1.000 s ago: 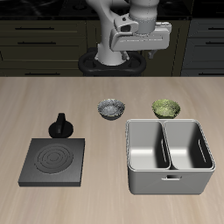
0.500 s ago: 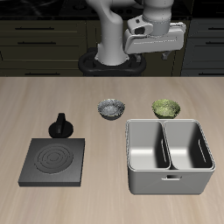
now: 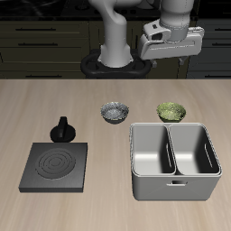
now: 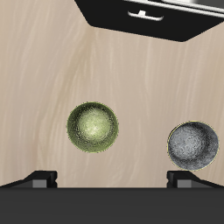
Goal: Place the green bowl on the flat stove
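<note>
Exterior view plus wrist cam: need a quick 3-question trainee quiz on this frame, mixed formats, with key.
1. True or false: the green bowl already sits on the flat stove.
2. Multiple choice: what stands just behind the flat stove? A) the grey patterned bowl B) the small black knobbed object C) the grey two-compartment basin
3. Fill in: the gripper is high above the table and holds ____.

Key: 1 false, the bowl rests on the table behind the basin; 2 B; 3 nothing.
</note>
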